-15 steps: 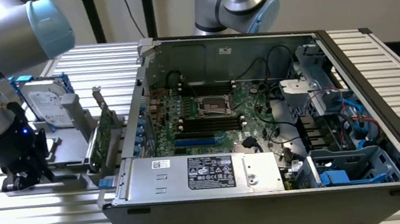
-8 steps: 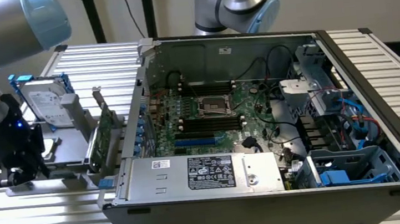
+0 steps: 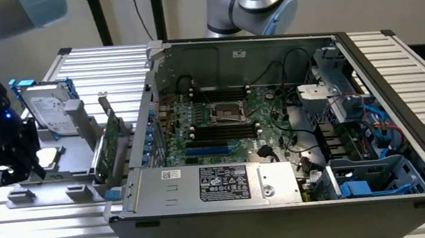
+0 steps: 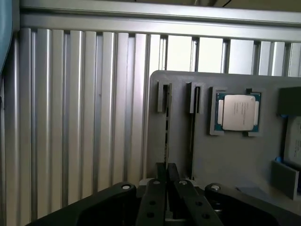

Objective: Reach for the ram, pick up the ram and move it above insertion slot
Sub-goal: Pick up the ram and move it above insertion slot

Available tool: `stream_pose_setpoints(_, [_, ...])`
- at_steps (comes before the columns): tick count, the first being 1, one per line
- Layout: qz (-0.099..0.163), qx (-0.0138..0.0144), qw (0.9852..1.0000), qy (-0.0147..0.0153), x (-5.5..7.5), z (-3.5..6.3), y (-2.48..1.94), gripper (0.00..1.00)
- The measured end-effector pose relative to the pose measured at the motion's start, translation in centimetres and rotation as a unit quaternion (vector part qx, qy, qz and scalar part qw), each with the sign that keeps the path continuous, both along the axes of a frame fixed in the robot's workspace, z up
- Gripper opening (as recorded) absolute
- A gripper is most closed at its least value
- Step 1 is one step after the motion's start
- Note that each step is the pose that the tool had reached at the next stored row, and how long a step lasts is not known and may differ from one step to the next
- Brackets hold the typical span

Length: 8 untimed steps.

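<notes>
The black gripper (image 4: 167, 173) hangs low over the table (image 4: 84, 117), its jaws drawn almost together on the thin upper edge of the ram (image 4: 166, 139). The ram hangs edge-up above a narrow slot of the grey holder (image 4: 235, 165), near one end of that holder. A second narrow slot (image 4: 192, 136) runs just beside it; whether that one carries a stick cannot be told. A processor chip (image 4: 237, 112) lies flat in its own recess further along the holder.

In the exterior view the arm reaches down at the far left, over the end of the holder. The hard drive (image 3: 45, 110) and the broader green card (image 3: 111, 144) with its metal bracket stand between the arm and the open computer case (image 3: 286, 218). Inside the case the motherboard (image 3: 228, 114) lies exposed. The dark insertion slot (image 3: 218, 131) on it is well apart from the arm.

As things stand, the reach looks complete and the grasp appears made, though the jaws hide how firmly the stick is pinched. The ram has left its holder, so by these pictures the lift is under way. The whole carry across to a spot above the insertion slot is still left.
</notes>
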State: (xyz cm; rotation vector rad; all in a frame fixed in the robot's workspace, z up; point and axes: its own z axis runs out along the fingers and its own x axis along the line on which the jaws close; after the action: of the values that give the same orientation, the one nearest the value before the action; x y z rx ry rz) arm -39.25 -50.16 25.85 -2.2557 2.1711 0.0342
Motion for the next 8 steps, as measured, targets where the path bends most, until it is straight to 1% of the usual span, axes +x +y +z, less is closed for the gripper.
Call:
stream_pose_setpoints(2, [0.000, 0.0003, 1.0000, 0.0000, 0.4, 0.89, 0.00, 0.13])
stream_pose_setpoints(4, [0.000, 0.0015, 1.0000, 0.0002, 1.1, 1.71, 0.00, 0.13])
stream_pose_setpoints(8, [0.001, 0.0054, 1.0000, 0.0007, 2.6, 3.22, 0.00, 0.13])
